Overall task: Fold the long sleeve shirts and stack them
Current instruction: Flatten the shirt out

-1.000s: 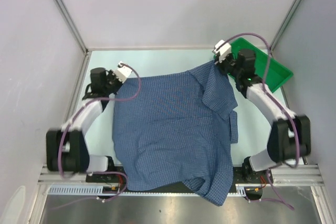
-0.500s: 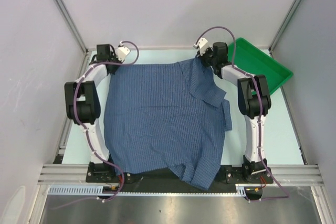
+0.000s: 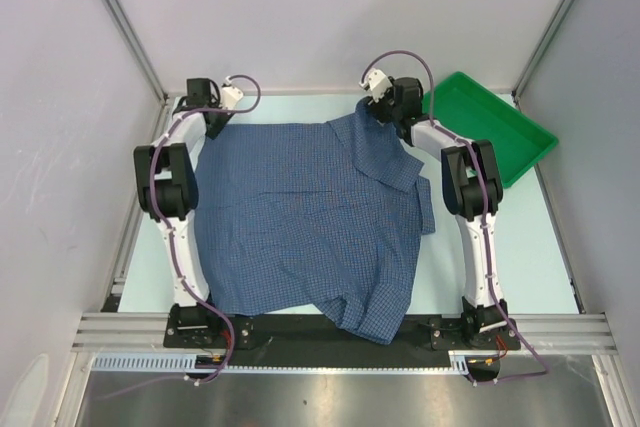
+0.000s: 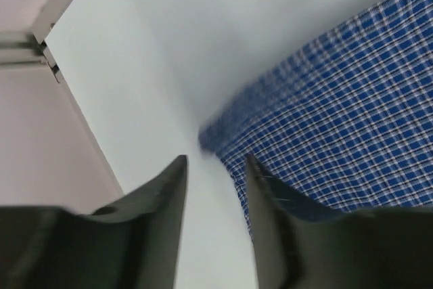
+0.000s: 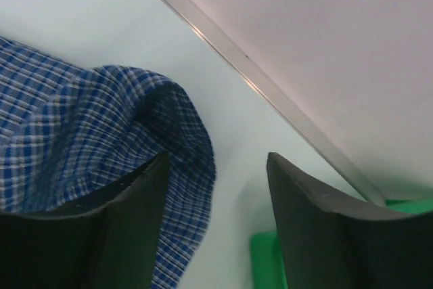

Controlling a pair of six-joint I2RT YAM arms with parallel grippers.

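Both jaws stand apart with nothing between them. The left gripper [image 4: 216, 164] shows a narrow gap and the right gripper [image 5: 218, 160] a wider one, and through each gap I see mostly bare table and some of the cloth's edge.

Nearest me, the shirt's [image 3: 310, 217] hem spills over the table's [image 3: 500, 247] near edge, between the two arm bases, with a lumpy fold at the right end of it. From there the blue check cloth lies spread open and mostly flat across the middle of the table. Along its right side a flap is doubled back on top of the body, though I can't tell from above whether that is a sleeve or the front panel.

Farther out, both arms reach to the far edge of the cloth, one at each far corner. In the left wrist view the corner lies just past the fingertips, blurred, the right finger [image 4: 270, 221] over its edge. In the right wrist view a raised hump of cloth sits ahead of the left finger [image 5: 128, 221], not gripped.

Beyond the right gripper the green tray [image 3: 490, 127] rests at the far right corner, apart from the shirt, against the wall [image 3: 330, 17].
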